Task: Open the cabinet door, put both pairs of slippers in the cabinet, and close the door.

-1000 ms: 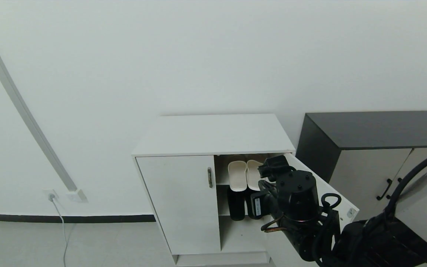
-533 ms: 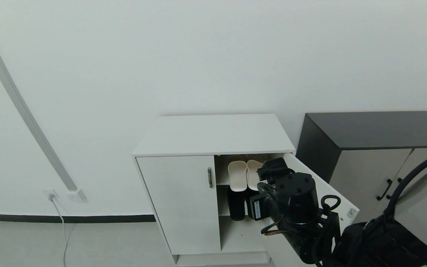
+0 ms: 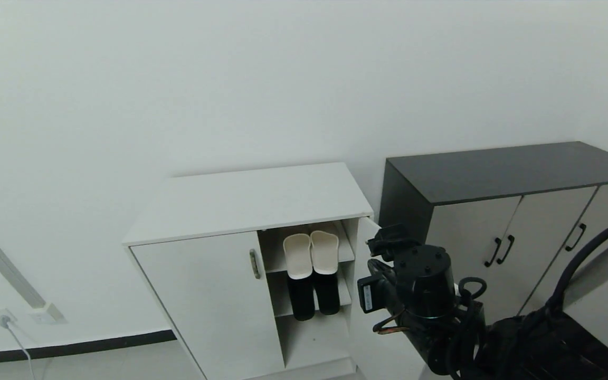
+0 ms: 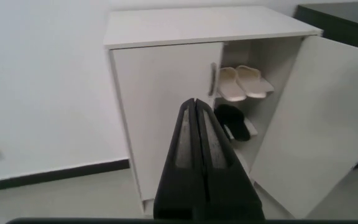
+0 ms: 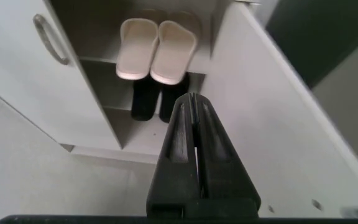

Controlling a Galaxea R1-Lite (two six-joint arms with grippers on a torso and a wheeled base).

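Inside, you have the white slippers (image 3: 311, 253) side by side on the upper shelf of the white cabinet (image 3: 251, 195), their near ends overhanging the shelf edge. The black slippers (image 3: 314, 295) sit on the shelf directly below them. The left door (image 3: 203, 306) is closed. The right door (image 4: 316, 124) stands swung wide, out toward the dark cabinet (image 3: 494, 169) beside it. Your right gripper (image 5: 194, 106) hovers before the open compartment, just beside the door's inner face, its fingers pressed together and holding nothing. Your left gripper (image 4: 196, 106) is farther back facing the cabinet front, likewise closed on nothing. A wall socket with a cable (image 3: 3, 319) sits low on the wall at far left.
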